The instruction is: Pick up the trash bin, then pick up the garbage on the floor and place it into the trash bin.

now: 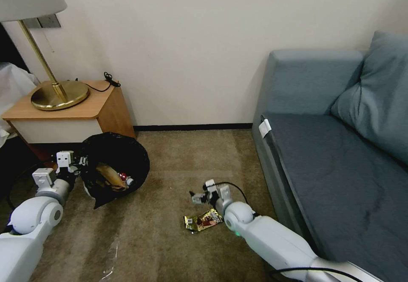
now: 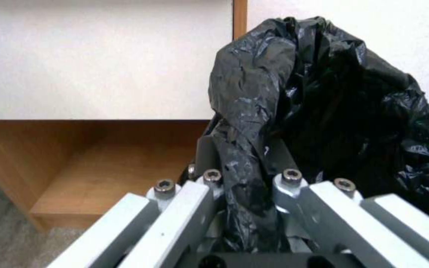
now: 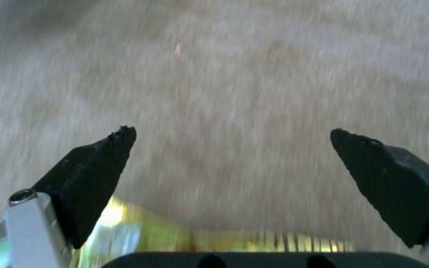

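Bin held at left, one wrapper left on the carpet at right.

Left gripper is clamped on the rim of the trash bin, black liner bunched between its fingers in the left wrist view; the bin tips toward the robot, just beside the wooden nightstand with the brass lamp. Inside the bin: a brown paper bag, something red and white next to it, other contents too small to tell. On the carpet between bin and grey sofa, the gold snack wrapper lies loose. Right gripper hangs just beyond the wrapper, jaws wide apart, nothing between them; the wrapper's gold edge sits under its base, behind the fingertips. Judgement: bin pickup done, most litter in, wrapper remaining.
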